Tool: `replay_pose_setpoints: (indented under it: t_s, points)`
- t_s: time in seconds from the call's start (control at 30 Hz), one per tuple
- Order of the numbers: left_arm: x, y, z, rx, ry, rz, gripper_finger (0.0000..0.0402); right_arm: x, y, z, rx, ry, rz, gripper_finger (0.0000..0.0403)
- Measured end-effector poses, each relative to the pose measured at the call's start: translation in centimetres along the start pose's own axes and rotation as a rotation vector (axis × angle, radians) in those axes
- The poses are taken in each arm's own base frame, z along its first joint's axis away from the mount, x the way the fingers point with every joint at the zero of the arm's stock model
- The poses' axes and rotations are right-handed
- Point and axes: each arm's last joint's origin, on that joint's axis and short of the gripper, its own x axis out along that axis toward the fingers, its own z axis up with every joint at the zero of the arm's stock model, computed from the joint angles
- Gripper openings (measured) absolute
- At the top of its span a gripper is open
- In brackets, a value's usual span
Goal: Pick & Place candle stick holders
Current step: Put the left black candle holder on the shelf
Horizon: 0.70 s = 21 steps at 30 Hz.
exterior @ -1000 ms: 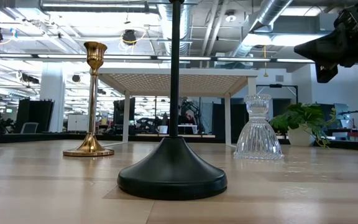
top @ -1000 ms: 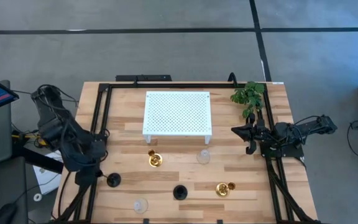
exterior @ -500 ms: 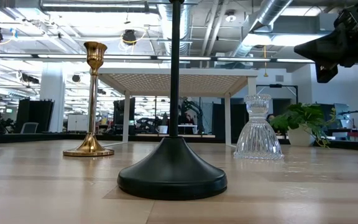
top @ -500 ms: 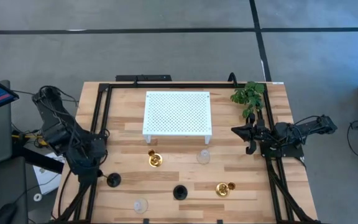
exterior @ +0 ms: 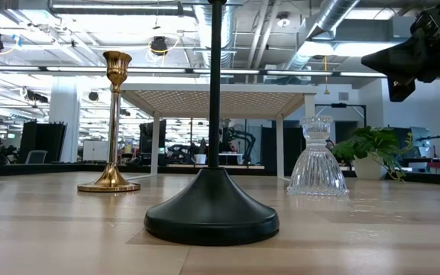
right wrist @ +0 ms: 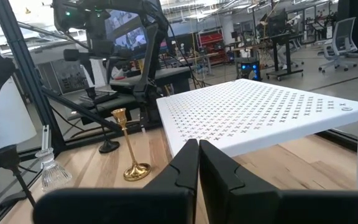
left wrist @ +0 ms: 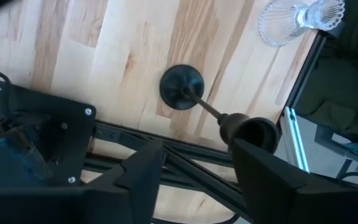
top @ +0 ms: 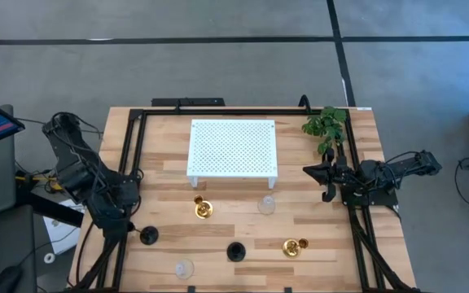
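High view: your left tool (top: 129, 230) hangs at the bench's (top: 169, 203) left edge, just beside a black holder (top: 147, 236). The left wrist view confirms it: the fingers (left wrist: 143, 171) stand apart, with that holder's cup by the tip of the right-hand one but clear of both, its round base flat on the wood. Nothing is gripped.

Your right tool (top: 326, 194) sits at the right edge, near the plant (top: 326, 124). In the right wrist view its fingers (right wrist: 185, 163) are pressed together and hold nothing.

Holders, as they lie on the bench:
- One gold holder (top: 203, 208) stands in front of the white platform (top: 232, 147).
- One clear holder (top: 266, 204) stands beside it, to the right.
- A second black holder (top: 235, 251) stands near the front edge, at centre.
- A second gold holder (top: 294, 246) stands right of that.
- A second clear holder (top: 184, 268) stands at the front left.

All six are off the platform.
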Motion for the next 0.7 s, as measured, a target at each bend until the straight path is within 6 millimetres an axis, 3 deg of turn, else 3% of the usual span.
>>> replay_pose_setpoints:
  t_s: [0.27,0.7]
  points:
    - [0.2,-0.5,0.2,-0.001,-0.007,-0.018,0.0242,0.0,0.0,0.0,0.0,0.0,0.0,0.0005]
    - [1.7,-2.2,0.6,0.003,0.058,0.016,0.0219,0.0,0.0,0.0,0.0,0.0,0.003,0.0005]
